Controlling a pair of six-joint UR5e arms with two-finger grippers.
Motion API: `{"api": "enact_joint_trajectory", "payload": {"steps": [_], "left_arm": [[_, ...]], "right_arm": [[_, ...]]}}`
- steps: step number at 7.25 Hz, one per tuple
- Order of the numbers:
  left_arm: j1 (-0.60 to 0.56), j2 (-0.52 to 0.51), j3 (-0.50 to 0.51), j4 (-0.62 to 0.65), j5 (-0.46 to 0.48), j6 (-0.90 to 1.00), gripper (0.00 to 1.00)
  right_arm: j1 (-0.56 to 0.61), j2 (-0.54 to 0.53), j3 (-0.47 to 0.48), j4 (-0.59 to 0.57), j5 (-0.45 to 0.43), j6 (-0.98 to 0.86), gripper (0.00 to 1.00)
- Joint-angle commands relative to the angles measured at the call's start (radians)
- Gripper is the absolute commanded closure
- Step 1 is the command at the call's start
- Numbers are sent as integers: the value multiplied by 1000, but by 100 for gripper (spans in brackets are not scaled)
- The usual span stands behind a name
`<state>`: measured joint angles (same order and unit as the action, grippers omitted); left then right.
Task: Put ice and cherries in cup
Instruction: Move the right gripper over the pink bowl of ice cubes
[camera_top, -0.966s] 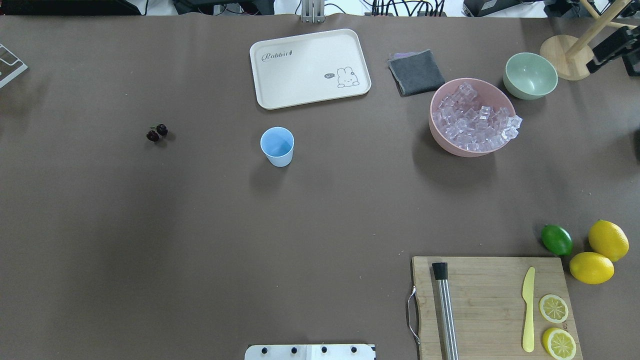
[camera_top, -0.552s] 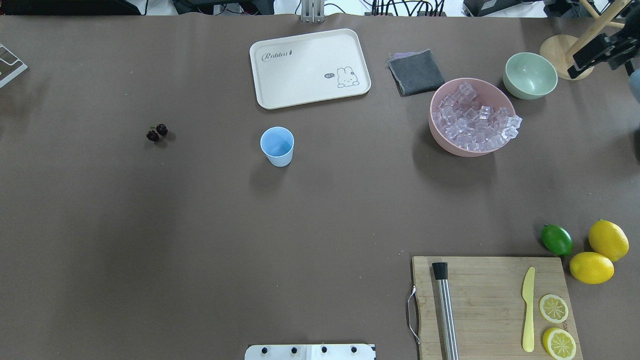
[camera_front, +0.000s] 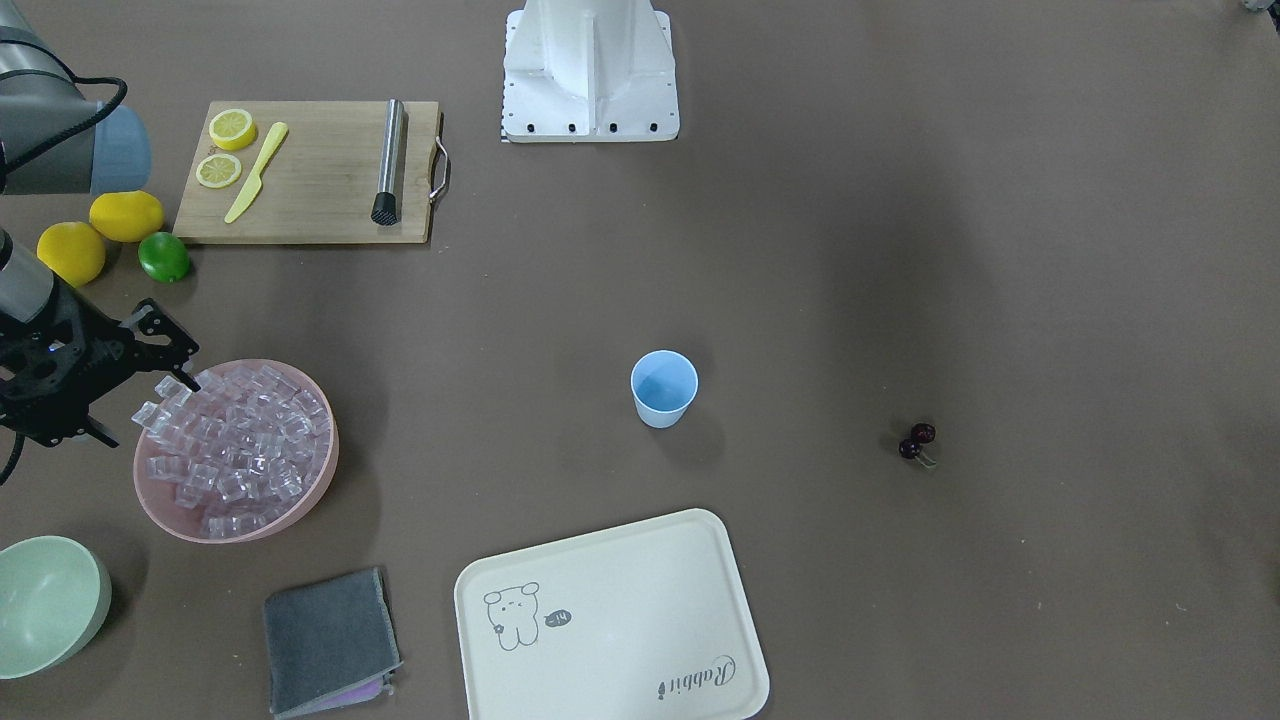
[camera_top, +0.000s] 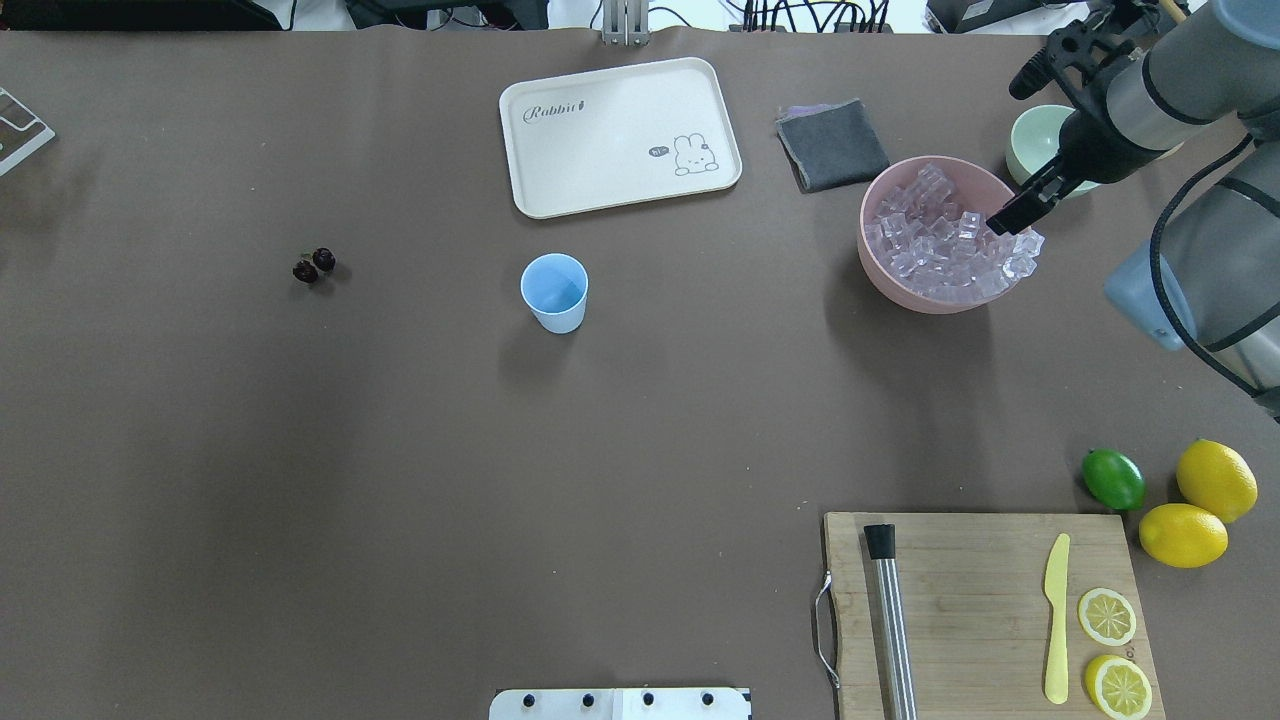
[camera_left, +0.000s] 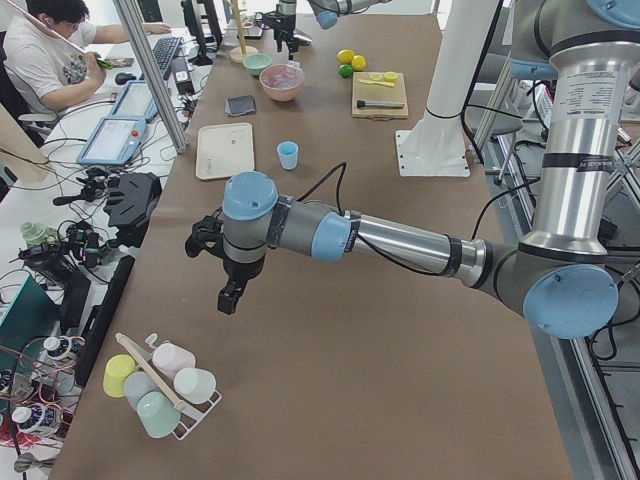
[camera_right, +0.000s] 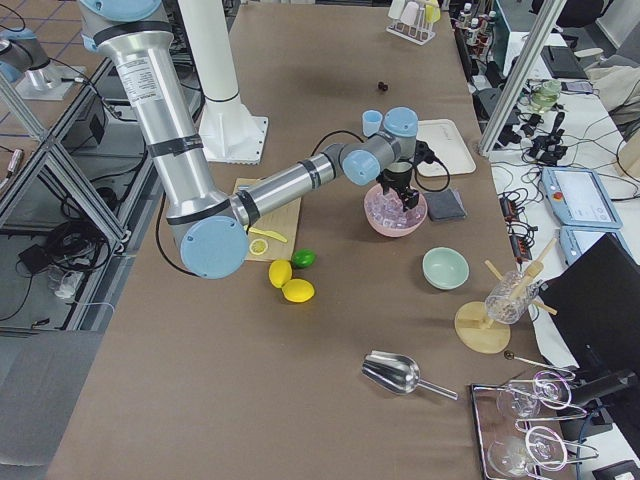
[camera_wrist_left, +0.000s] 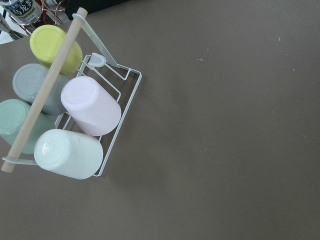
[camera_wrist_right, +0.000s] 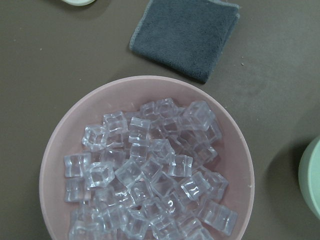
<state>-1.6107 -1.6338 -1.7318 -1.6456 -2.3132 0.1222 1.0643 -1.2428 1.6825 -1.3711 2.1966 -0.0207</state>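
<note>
The ice is a heap of clear cubes in a pink bowl at the right rear; it also shows in the front view and fills the right wrist view. My right gripper hangs open over the bowl's right rim, one fingertip just above the cubes, holding nothing. The pale blue cup stands upright and empty mid-table. The cherries lie on the table far to its left. My left gripper shows only in the exterior left view, above bare table; it is open.
A cream tray, a grey cloth and a mint bowl sit at the back. A cutting board with muddler, knife and lemon slices, a lime and lemons are at front right. A cup rack lies under the left wrist.
My right arm has swung in from the right edge, and its open gripper now hangs over the pink bowl. The cup, cherries and ice have not moved.
</note>
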Motion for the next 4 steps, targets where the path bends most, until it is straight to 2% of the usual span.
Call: {"api": "enact_joint_trajectory", "payload": {"steps": [1,4], "left_arm": [[0,25,9,-49,2,-2,2],[-2,43,-5,-57,-2,-3,2]], "right_arm": [[0,5,-18,1,2,-180,13],[-3,-7,-44,9,3,-183,13]]}}
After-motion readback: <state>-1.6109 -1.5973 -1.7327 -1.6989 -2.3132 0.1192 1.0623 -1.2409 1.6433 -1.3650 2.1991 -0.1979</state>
